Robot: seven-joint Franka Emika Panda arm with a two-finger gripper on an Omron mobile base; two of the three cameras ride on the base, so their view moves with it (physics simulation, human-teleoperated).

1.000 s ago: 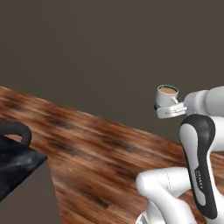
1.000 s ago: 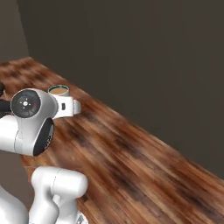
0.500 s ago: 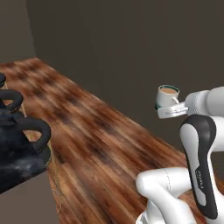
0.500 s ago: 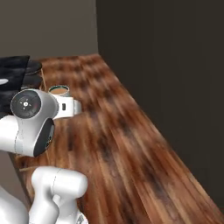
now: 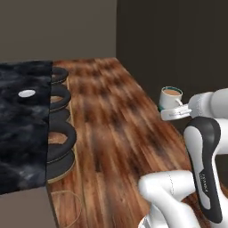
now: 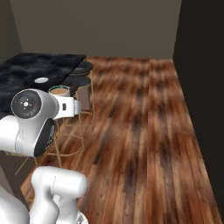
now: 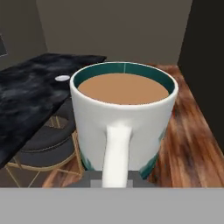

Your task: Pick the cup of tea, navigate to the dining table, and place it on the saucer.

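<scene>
A: Where is the small white cup with the teal-green band (image 7: 124,118)?

B: Up in the air, over the wood floor. The hand (image 5: 177,112) is squeezed on its handle.

A: Tricky?

B: It's hard, breakable and nearly full of tea. Keep it level till the small white saucer (image 5: 27,93) on the black marble table (image 5: 20,133).

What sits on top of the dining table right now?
A small white saucer lies alone on the black marble dining table, about halfway along. The cup of tea is not on it: the gripper holds it over the floor. The table's left part is out of frame.
</scene>
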